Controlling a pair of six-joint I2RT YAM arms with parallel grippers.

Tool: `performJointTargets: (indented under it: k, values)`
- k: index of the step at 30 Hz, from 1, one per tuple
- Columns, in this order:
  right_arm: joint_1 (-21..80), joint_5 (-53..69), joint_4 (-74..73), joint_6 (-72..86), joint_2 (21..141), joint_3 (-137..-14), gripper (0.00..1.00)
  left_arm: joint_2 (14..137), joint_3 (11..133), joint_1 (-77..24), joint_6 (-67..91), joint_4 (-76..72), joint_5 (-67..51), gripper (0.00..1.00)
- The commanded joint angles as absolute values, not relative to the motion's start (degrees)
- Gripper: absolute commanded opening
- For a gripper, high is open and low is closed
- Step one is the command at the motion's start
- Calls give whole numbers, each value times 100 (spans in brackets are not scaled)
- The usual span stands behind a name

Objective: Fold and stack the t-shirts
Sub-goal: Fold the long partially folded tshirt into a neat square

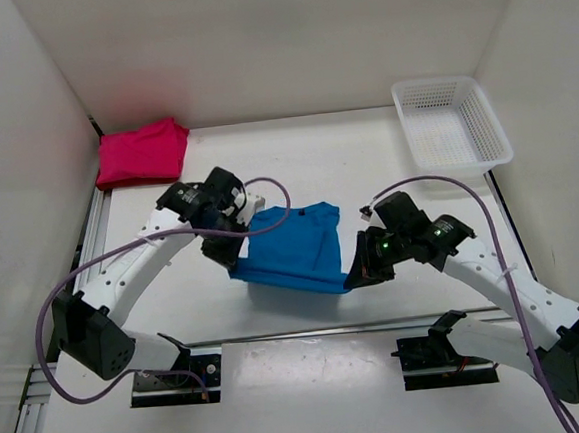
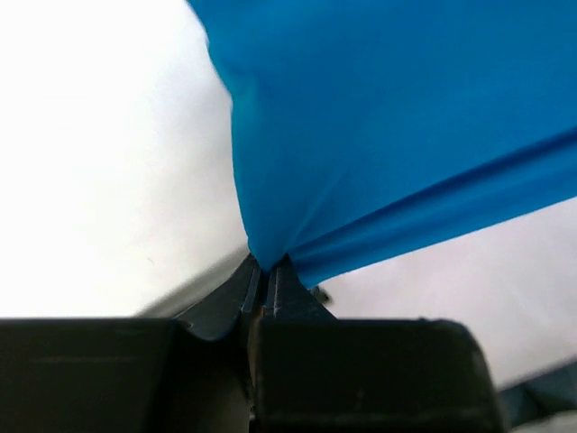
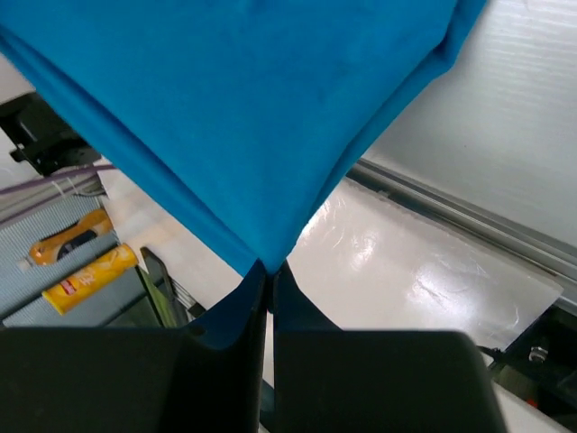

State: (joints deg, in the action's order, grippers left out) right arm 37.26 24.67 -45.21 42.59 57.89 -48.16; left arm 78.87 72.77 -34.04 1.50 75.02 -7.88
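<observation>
Found left gripper [image 2: 267, 269] pinched fully shut on the near left corner of the blue t-shirt [image 1: 294, 244], and right gripper [image 3: 270, 269] pinched fully shut on its near right corner, cloth drawn taut between the two at mid-table [image 1: 325, 163]. Logged pink t-shirt [image 1: 144, 154] bunched in the far left corner and white mesh basket [image 1: 490, 118] at far right, both well apart from the blue one.

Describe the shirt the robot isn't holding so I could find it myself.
Start at the white table and go to its far left corner. There lies the pink t-shirt, folded into a compact bundle. It alone is pink; the blue t-shirt hangs stretched out mid-table.
</observation>
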Motion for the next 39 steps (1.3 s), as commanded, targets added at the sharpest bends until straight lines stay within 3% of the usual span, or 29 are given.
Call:
performJointTargets:
  k: [1, 9, 17, 39]
  values:
    - [3691, 2066, -5370, 4080, 6019, -5325, 0, 7936, 7997, -3199, 0, 8165, 10, 11]
    - [3103, 1995, -5677, 3051, 7329, -6415, 0, 8734, 8375, -2646, 0, 8165, -668, 11]
    - [2312, 2566, -5730, 2224, 9086, -7470, 0, 9966, 9711, -2084, 0, 7902, -1001, 11]
    - [1564, 2751, -4948, 2681, 11635, -9121, 0, 11512, 10371, -2083, 0, 6153, -738, 11]
